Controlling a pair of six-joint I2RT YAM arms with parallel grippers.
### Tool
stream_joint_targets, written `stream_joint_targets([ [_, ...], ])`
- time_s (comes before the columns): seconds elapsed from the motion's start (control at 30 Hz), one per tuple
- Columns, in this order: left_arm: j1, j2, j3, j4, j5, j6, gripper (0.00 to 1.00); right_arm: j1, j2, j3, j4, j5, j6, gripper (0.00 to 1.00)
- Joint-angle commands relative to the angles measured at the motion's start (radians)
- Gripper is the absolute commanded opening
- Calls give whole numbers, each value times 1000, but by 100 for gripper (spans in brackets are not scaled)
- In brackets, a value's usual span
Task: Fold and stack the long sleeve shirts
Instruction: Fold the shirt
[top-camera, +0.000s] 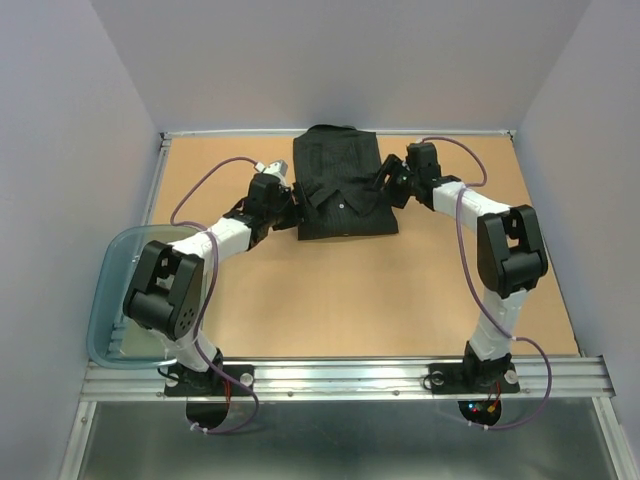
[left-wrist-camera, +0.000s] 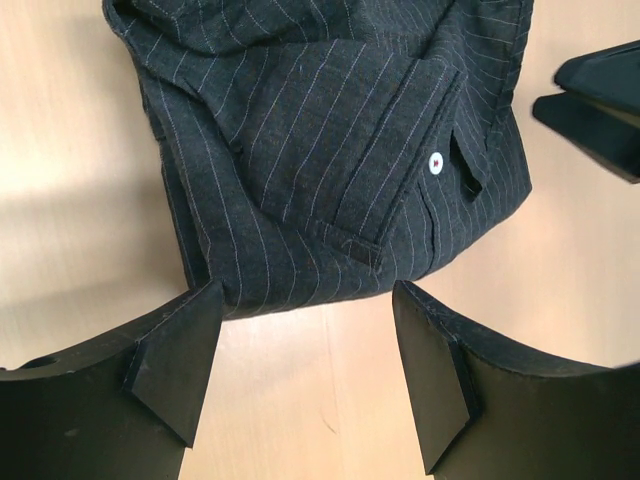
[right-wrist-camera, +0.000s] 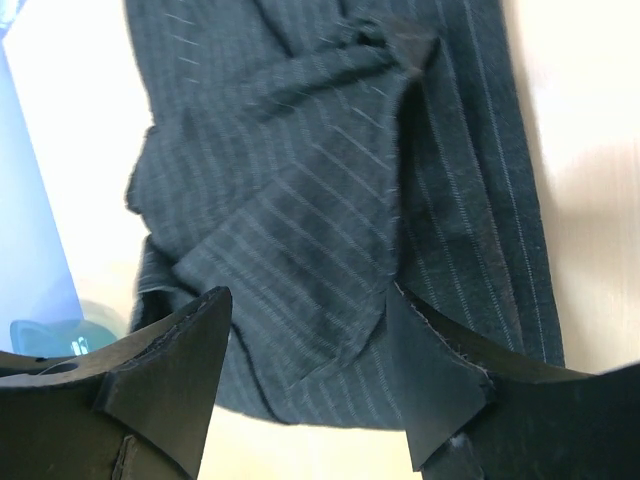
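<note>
Already we have the black pinstriped shirt (top-camera: 340, 185) folded into a compact rectangle at the middle of the table's (top-camera: 350, 300) far edge. Our left gripper (left-wrist-camera: 305, 315) and right gripper (right-wrist-camera: 305, 310) flank it, jaws spread, gripping nothing. We judge only tidying or stacking remains.

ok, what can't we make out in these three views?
- Sleeves: top view, tucked inside the folded shirt, none shows.
- Cloth contact: left gripper and right gripper, black fingers merge with black cloth in top view.
- Shirt's far edge: right wrist view, blurred and cut by the frame top.
- Part of the tub: top view, left arm covers it.
</note>
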Motion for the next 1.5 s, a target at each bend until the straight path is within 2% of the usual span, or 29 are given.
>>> stream_joint_targets([
  [0.0,-2,29,-5,55,15,-3,79,7,25,-18,80,-15,60,68],
  [0.2,-3,76,1,58,25,-5,79,13,56,-16,87,-30,89,68],
  [0.43,-6,89,2,63,31,0,79,24,85,16,107,-67,108,58],
  [0.53,-8,90,2,61,35,0,79,24,113,57,113,-81,115,51],
  [0.63,-8,92,2,58,35,0,79,24,133,95,113,-80,120,38],
  [0.67,-8,93,1,58,35,2,79,22,145,105,113,-78,123,30],
  [0.73,-8,93,1,55,34,2,79,24,159,145,113,-90,126,22],
  [0.77,-8,93,-1,55,32,5,79,24,169,158,113,-95,131,14],
  [0.93,-8,96,-1,49,32,11,79,24,206,270,113,-101,140,7],
  [1.17,-9,92,-2,38,28,18,79,24,323,442,156,-112,161,8],
  [1.23,-9,87,-5,36,26,20,79,24,373,511,179,-115,180,11],
  [1.27,-9,84,-7,35,25,20,79,24,387,534,185,-116,183,24],
  [1.33,-9,73,-5,26,17,23,79,24,410,583,186,-104,177,38],
  [1.37,-9,70,-4,21,14,25,79,22,409,589,185,-96,169,51],
  [1.47,-9,46,7,-2,-4,31,82,19,374,548,183,-61,119,65],
])
